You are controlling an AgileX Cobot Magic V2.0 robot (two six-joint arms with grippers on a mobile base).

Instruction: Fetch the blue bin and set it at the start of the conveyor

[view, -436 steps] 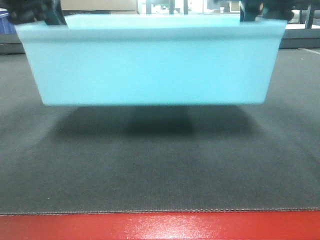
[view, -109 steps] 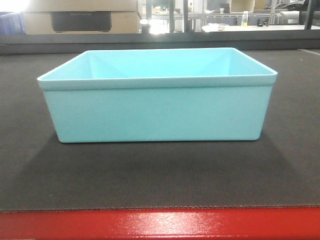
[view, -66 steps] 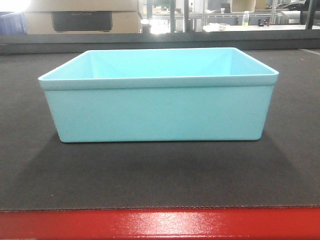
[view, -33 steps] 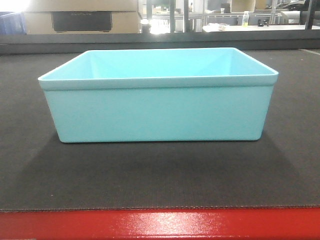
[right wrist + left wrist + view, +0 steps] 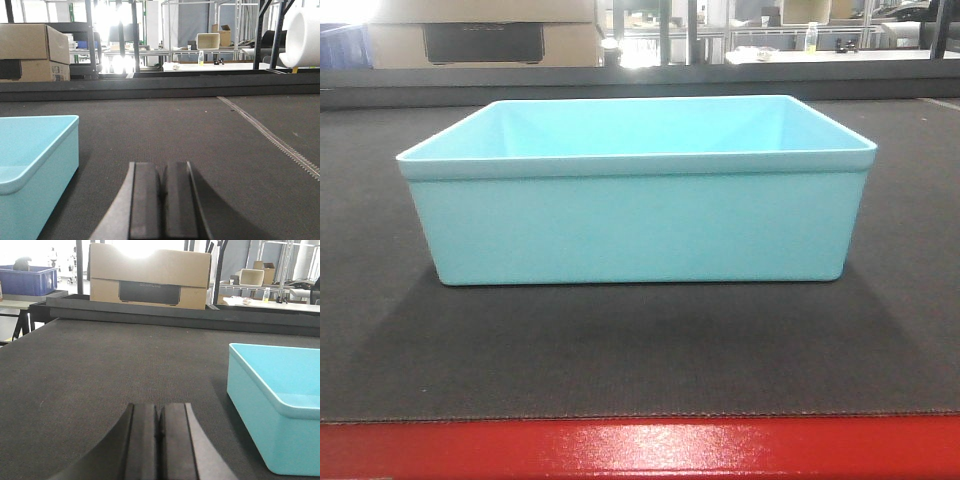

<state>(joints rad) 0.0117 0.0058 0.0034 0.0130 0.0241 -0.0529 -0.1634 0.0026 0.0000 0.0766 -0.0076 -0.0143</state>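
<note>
The blue bin [image 5: 638,215], rigid, light, slick-walled, best gripped at its rim, sits between the closed, empty left end effector [image 5: 159,426] and right end effector [image 5: 162,184].

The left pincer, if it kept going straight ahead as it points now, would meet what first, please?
Probably nothing near: the left pincer points over bare belt, past the blue bin on its right. The dark end rail comes first.
</note>
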